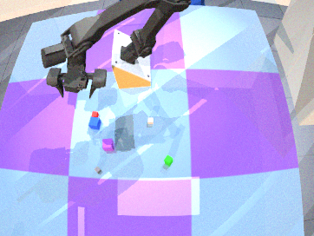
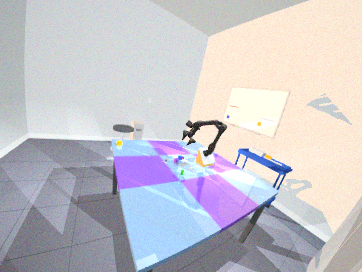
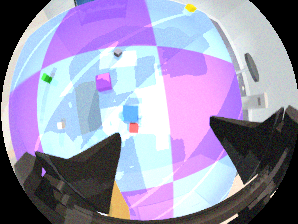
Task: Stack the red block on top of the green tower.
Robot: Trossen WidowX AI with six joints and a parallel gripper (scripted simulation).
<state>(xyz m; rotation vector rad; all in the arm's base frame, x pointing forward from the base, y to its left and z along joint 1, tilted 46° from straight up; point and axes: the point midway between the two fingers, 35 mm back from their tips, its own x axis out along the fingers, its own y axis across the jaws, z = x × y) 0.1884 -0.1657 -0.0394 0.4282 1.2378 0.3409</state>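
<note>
My jaws: my gripper stands wide apart with nothing between the fingers, held above the table
Red block: the red block lies below and a little ahead of my jaws, touching the blue block on its near side; in the wrist view the red block sits in the gap between my two finger tips, with the blue block just beyond it
Green tower: the green tower stands well apart from my jaws, far off to one side across the table; in the wrist view it is a small green spot near the left edge, and I cannot tell how many blocks make it up
Other blocks: a magenta block lies beyond the blue one, a white block off to the side, a small brown block farther still
Top view: it shows my base plate, white with an orange corner, behind my jaws
Exterior view only: it shows the room, with a blue bench and a whiteboard behind my arm, and a round stool past the table's far corner; the blocks are only specks here
Wrist view: a yellow block near the table's far edge
Writing: marks on the whiteboard are too small to read; I see no brand or label
</note>
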